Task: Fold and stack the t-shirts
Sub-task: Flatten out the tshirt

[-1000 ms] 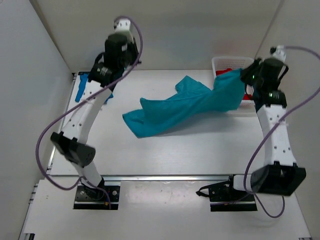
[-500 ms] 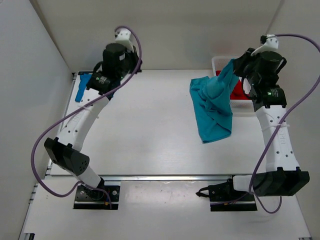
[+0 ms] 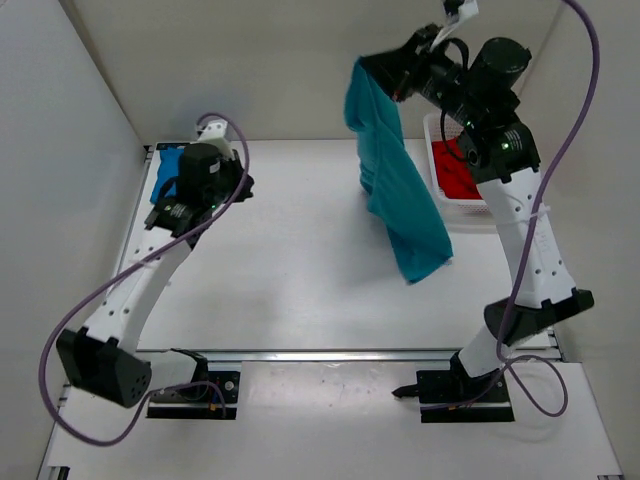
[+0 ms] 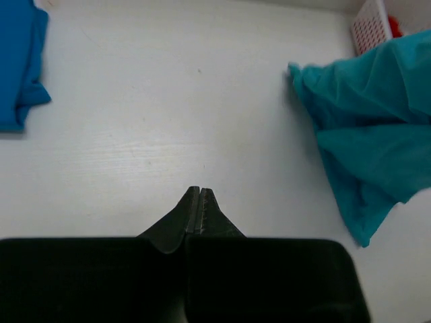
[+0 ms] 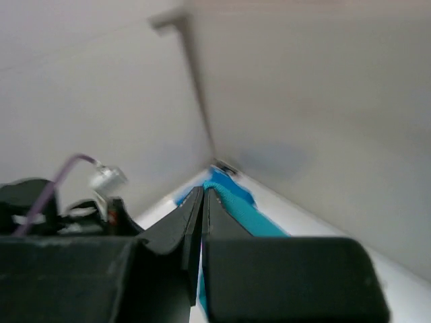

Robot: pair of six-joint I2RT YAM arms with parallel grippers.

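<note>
Likely so that it can hang straight and let its wrinkles drop out, the teal shirt [image 3: 395, 190] is held up high by one top edge in the right hand [image 3: 373, 70], which is pinched shut on the cloth. The shirt hangs down in a long strip over the far right part of the counter [image 3: 290, 280], just beside the white basket [image 3: 470, 213]. I cannot tell if its bottom tip touches the counter. The red shirt [image 3: 455, 175] lies in that basket, not yet folded. The blue shirt [image 3: 170, 165] lies in the far left corner of the counter, and I think it is the start of the stack. The right arm is stretched up tall and bent over at the top, with its hand pointing to the left. The left arm leans low over the left side. The left hand [image 3: 243, 185] is shut tight with nothing in it, and it hangs well above the bare counter near the blue shirt.
</note>
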